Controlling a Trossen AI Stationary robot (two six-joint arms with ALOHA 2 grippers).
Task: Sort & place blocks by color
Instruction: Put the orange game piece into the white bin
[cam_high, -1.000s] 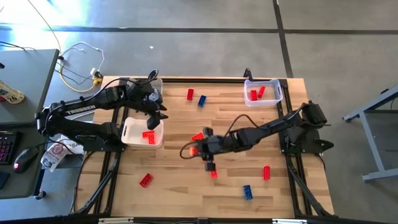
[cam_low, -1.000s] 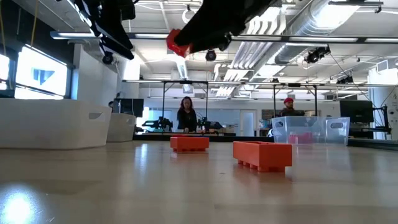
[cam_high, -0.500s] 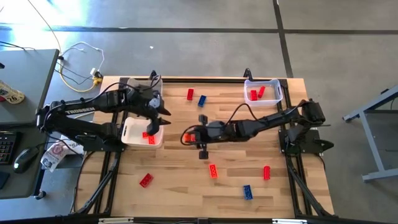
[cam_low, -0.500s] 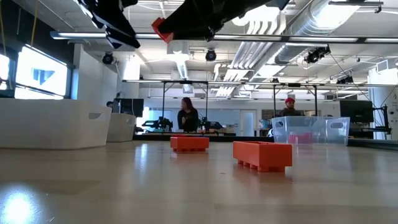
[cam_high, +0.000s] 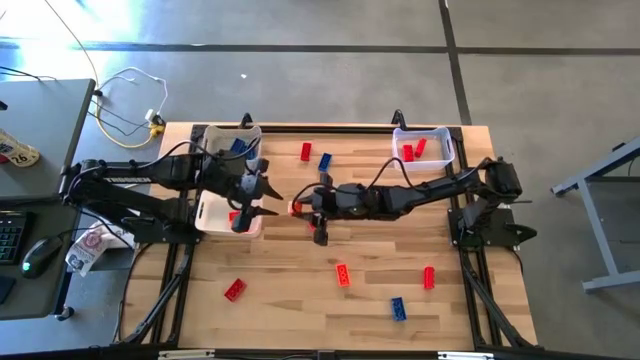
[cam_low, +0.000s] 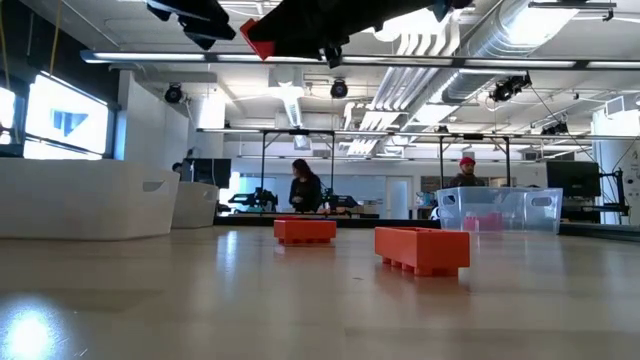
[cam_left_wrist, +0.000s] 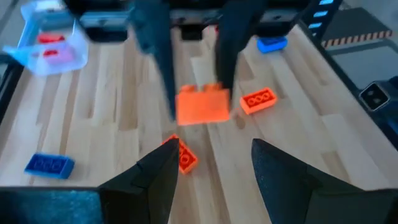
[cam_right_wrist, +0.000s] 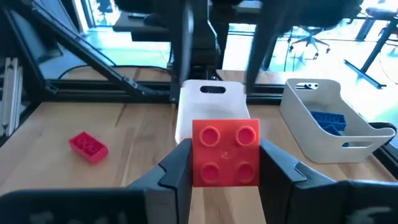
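Wooden slats make up the worktop, on which red, blue and orange blocks are scattered. A white bin is seen near its left side. An orange block is pinched above mid-worktop by the right end effector; facing it over the bin, the left end effector is held spread, empty.

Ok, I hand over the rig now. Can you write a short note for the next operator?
Left tool: open, empty, above the edge of the middle white bin.
Right tool: shut on an orange block, raised above the table beside that bin.
Done: blue block in the far white bin; red blocks in the clear bin.
Left: the held block and seven loose blocks on the table.
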